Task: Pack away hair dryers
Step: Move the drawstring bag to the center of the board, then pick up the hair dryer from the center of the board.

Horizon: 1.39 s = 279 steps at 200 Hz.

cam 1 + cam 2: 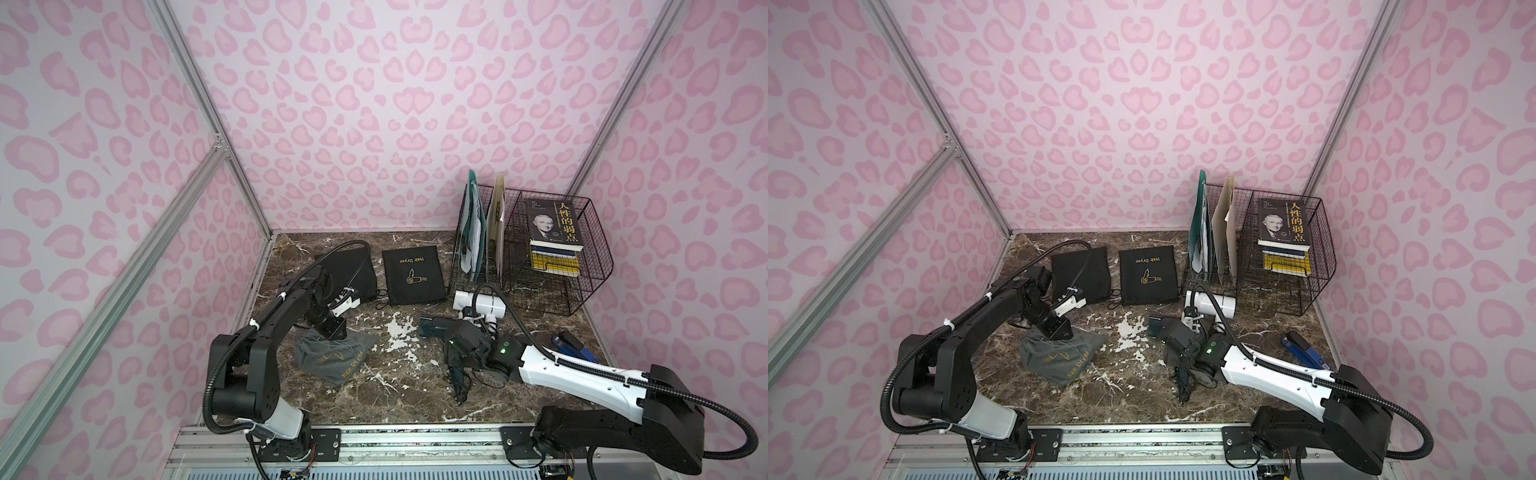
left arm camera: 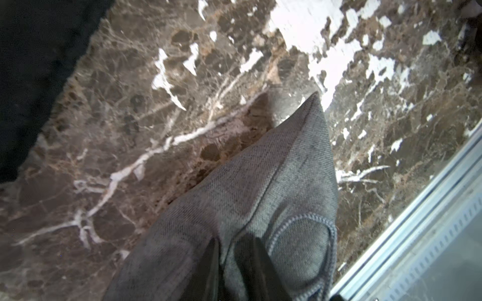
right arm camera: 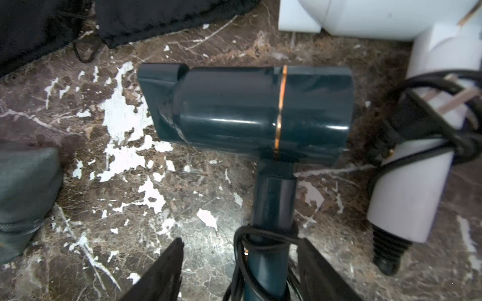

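While the left jaws are part open over the grey pouch (image 2: 260,182), the teal hair dryer (image 3: 247,109) lies on the counter (image 3: 130,208), its handle (image 3: 272,206) running back between the spread right jaws, barrel beyond.

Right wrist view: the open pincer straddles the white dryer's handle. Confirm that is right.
Not right: the handle belongs to the dark teal dryer. The right wrist view shows the open right pincer straddling it; the white dryer lies beside.

Left hand (image 2: 232,250) low, part shut, right hand (image 3: 241,245) low, spread wide.
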### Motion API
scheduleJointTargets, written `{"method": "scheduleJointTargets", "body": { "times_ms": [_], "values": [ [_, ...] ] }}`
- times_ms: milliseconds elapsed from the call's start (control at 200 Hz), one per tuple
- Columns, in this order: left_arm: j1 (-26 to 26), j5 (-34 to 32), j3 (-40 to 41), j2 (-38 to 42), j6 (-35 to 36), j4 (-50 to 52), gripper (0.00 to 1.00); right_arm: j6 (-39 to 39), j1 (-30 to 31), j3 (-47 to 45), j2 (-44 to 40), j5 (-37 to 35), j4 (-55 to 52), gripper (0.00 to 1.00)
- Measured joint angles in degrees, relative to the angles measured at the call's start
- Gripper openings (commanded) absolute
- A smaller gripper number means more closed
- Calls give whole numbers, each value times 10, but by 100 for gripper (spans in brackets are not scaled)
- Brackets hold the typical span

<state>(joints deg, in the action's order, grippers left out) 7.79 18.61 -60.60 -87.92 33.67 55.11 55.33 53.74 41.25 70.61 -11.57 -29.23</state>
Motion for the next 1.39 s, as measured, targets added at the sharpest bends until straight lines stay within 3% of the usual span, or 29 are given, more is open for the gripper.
{"method": "scheduleJointTargets", "body": {
  "times_ms": [70, 100, 180, 275, 595, 960, 1245, 1395],
  "values": [
    [0, -4, 7, 13, 6, 6, 33, 13, -1, -10, -5, -1, 1, 71],
    [0, -8, 9, 18, 9, 8, 44, 16, -2, -14, -7, -2, 2, 71],
    [0, -19, 7, 33, 8, 9, 58, 26, -6, -24, -10, -2, 8, 71],
    [0, -27, -22, 45, 6, 18, 67, 34, -14, -35, -8, -1, 13, 73],
    [-2, -4, -197, 99, -43, 35, 82, 40, -39, -58, 23, 37, 53, 78],
    [-2, 59, -219, 144, -86, 64, 82, 8, -43, -9, 140, 54, 55, 75],
    [-1, 82, -253, 163, -101, 82, 82, -9, -43, 9, 174, 19, 54, 48],
    [-1, 90, -269, 163, -114, 87, 81, -16, -42, -2, 163, 8, 64, 21]
  ]
}}
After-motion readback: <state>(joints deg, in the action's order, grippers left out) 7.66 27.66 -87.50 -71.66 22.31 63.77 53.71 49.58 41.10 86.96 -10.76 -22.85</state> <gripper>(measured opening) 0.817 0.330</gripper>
